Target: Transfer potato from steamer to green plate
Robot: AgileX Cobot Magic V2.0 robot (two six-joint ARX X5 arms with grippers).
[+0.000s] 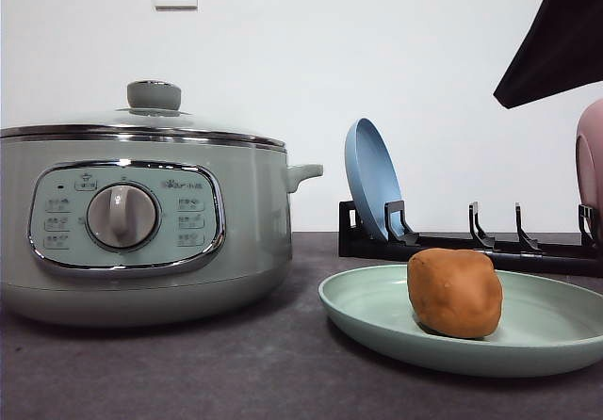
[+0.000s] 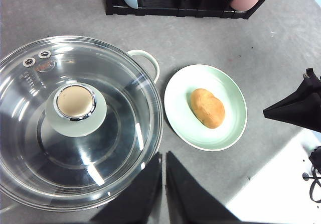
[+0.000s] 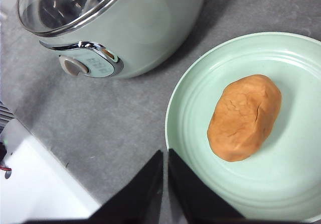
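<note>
Potato (image 1: 455, 292) sits on the green plate (image 1: 377, 312) in the front view, at the tabletop's (image 1: 236, 363) right side near the front edge, with the steamer (image 1: 141, 222) standing on the left, its glass lid (image 1: 141, 123) on. Behind the plate a black rack (image 1: 443, 243) holds a blue plate (image 1: 372, 180) upright, and a pink plate (image 1: 591, 170) shows at the right edge. A dark part of an arm (image 1: 556, 34) hangs in the upper right corner. From the left wrist camera, the left gripper (image 2: 164, 181) hovers above the tabletop (image 2: 261, 53), its two dark fingers pressed almost together with nothing between them; the lid (image 2: 75, 123) covers the steamer, and the potato (image 2: 207, 108) lies in the middle of the green plate (image 2: 178, 98), just beside the pot's side handle (image 2: 145, 63). From the right wrist camera, the right gripper (image 3: 165, 184) likewise has its fingers closed on nothing, over the plate's near rim (image 3: 173, 128); the potato (image 3: 245, 117) rests on the plate, apart from the steamer (image 3: 150, 33).
</note>
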